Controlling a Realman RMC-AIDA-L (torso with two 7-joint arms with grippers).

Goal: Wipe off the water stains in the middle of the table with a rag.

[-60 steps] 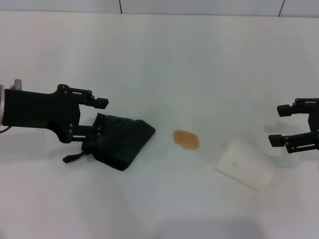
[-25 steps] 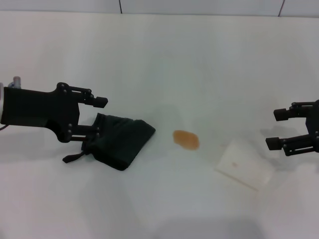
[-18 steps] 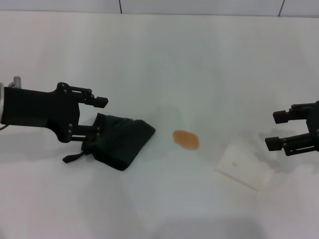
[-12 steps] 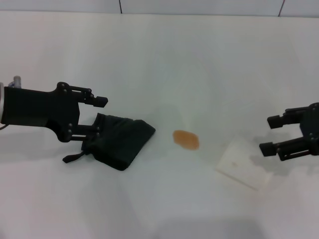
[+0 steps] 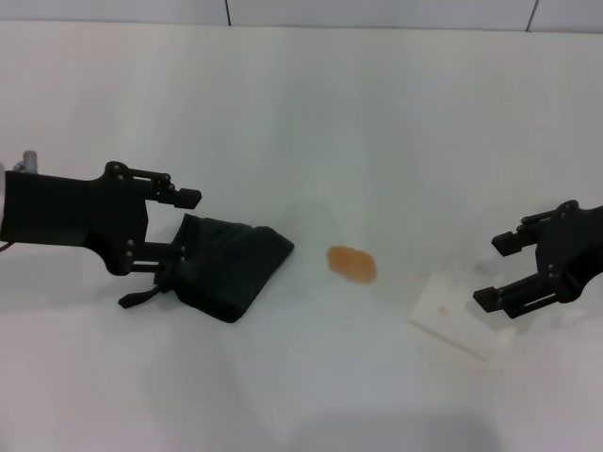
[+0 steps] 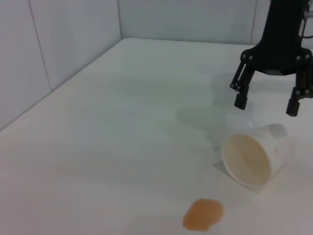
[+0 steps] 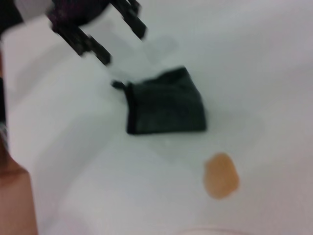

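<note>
Rag (image 5: 231, 266) on table (image 5: 311, 122), just beside the spread-apart left claw (image 5: 183, 224).

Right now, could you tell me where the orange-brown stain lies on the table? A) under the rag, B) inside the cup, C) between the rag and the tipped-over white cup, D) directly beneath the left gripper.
C: the water stains sit on bare table, apart from both things, with the rag toward the robot's left and the white cup, lying on its side, toward its right.
</note>
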